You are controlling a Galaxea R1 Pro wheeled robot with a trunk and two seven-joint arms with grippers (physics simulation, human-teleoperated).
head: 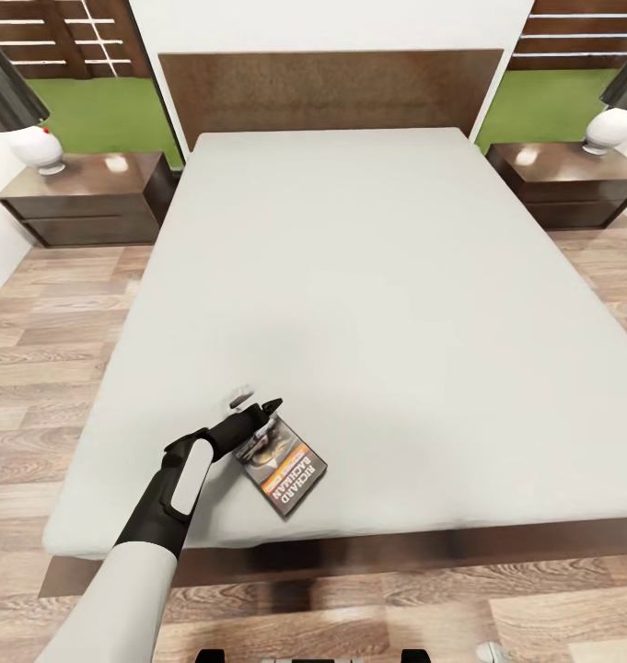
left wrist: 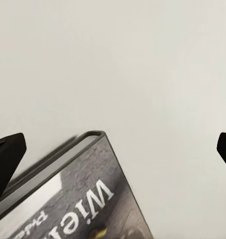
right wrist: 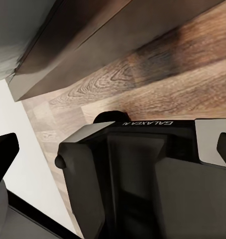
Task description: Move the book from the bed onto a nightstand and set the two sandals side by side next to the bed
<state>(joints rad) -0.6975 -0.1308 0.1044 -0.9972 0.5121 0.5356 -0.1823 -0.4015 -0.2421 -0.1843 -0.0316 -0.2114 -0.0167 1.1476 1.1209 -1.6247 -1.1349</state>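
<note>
The left gripper (head: 261,425) hangs over the near left part of the bed (head: 350,304), at about 7 o'clock from the mattress middle, its jaws spread wide. In the left wrist view its dark fingertips (left wrist: 7,154) stand far apart with the book (left wrist: 78,199) lying flat at the lower left, running under the left tip, a corner of the cover toward the bare sheet, so the hand is not yet lined up to come down and close across the book's width. In the head view the book (head: 285,471) sits at roughly 5 o'clock from the gripper, partly under it, skewed to the mattress edge. Whether the pads touch it I cannot tell. The right gripper (right wrist: 113,149) is low by the wood floor (right wrist: 158,74) and the robot's own body; its dark tips stand well apart. Outward, the left nightstand (head: 83,198) is at 11 o'clock and the right nightstand (head: 562,184) at 1 o'clock, each with a white lamp (head: 37,147) that narrows the free top
</note>
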